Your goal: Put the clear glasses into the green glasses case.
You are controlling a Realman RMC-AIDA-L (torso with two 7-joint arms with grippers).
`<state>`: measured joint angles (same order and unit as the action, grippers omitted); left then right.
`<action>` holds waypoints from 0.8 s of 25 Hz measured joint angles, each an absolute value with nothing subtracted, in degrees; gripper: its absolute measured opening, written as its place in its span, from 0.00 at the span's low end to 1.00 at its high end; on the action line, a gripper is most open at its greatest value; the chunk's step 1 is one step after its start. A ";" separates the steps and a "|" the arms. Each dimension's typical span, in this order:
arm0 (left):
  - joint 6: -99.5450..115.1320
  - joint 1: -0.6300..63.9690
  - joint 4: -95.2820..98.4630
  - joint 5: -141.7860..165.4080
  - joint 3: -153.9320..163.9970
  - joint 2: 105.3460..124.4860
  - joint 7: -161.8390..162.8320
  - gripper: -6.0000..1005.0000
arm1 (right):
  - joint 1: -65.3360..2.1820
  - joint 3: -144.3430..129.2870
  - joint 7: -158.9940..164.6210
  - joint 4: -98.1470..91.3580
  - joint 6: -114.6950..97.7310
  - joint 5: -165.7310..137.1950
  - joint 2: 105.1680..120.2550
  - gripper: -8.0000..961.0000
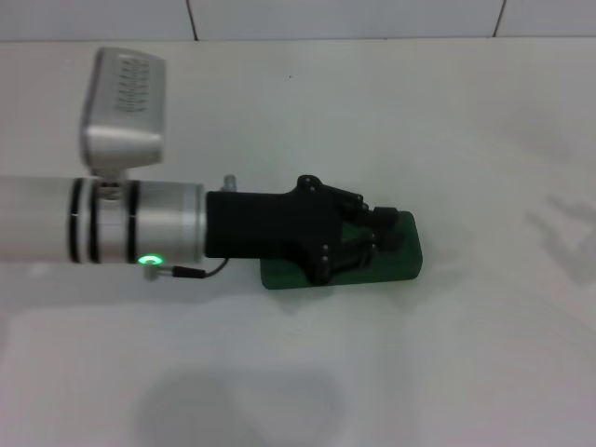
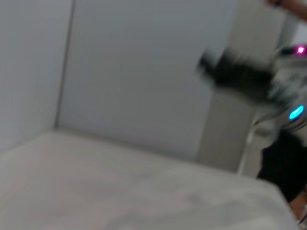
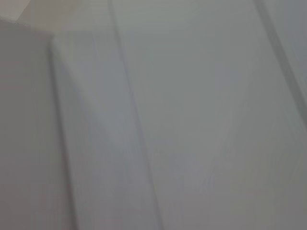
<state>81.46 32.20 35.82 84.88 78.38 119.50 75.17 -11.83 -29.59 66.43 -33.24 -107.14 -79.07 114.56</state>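
At frame centre the left gripper (image 1: pixel 377 237) covers the green case (image 1: pixel 400 265); its grip state can't be told. The case looks stiff and smooth, best held by its long edges.

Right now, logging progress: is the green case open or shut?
Cannot tell: the left end effector covers most of the green case, hiding lid and inside.

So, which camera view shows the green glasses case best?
The head view. There the green glasses case lies on the white table, partly covered by the left tool reaching over it. The left wrist view shows only table, wall and a blurred part of the robot; the right wrist view shows only plain grey surface. Neither shows the case.
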 joint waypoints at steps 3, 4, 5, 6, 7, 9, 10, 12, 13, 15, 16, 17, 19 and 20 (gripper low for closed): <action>87.24 28.49 42.39 84.76 77.30 119.33 74.53 0.20 | -13.53 -29.79 66.29 -33.73 -106.79 -83.80 114.88 0.42; 89.07 27.37 43.78 84.72 76.49 119.29 74.21 0.20 | -13.98 -30.16 66.11 -34.06 -106.79 -85.33 115.04 0.43; 91.41 26.23 45.09 84.47 74.79 119.28 74.19 0.20 | -14.83 -31.23 66.03 -34.67 -106.80 -87.59 115.23 0.43; 93.84 25.20 45.85 84.36 72.74 119.33 74.35 0.22 | -15.33 -32.17 66.21 -34.96 -106.79 -88.55 115.27 0.43; 93.84 25.20 45.85 84.36 72.74 119.33 74.35 0.25 | -16.43 -34.60 67.07 -35.35 -106.75 -90.18 115.19 0.44; 101.47 23.42 45.89 83.39 64.18 118.71 77.10 0.30 | -18.30 -38.31 68.19 -35.71 -106.70 -91.45 115.03 0.45; 103.15 23.25 45.59 83.40 62.43 118.22 78.27 0.32 | -19.18 -39.93 68.39 -35.94 -106.70 -91.72 115.05 0.45; 105.94 22.86 44.94 84.16 59.81 116.15 80.63 0.41 | -20.50 -42.82 68.31 -36.58 -106.51 -91.57 115.37 0.46; 106.62 22.58 44.67 84.48 59.35 114.93 81.15 0.46 | -20.97 -43.94 68.22 -36.77 -106.31 -91.43 115.57 0.46; 107.48 22.12 44.02 84.88 59.01 113.07 81.27 0.55 | -22.10 -45.51 67.94 -36.45 -105.89 -91.08 115.93 0.48; 107.76 21.94 43.28 84.99 58.98 112.13 81.24 0.59 | -22.64 -45.89 67.84 -36.05 -105.74 -91.03 116.04 0.49; 107.87 21.85 42.66 85.01 58.90 111.36 81.17 0.64 | -23.65 -46.65 67.75 -35.29 -105.45 -91.00 116.12 0.50; 107.99 21.49 42.03 85.04 58.82 110.67 81.12 0.73 | -25.62 -49.01 67.72 -34.28 -104.75 -90.93 116.16 0.53; 108.04 21.18 41.96 85.05 58.72 110.59 80.98 0.77 | -26.41 -50.44 67.72 -34.10 -104.33 -90.92 116.17 0.52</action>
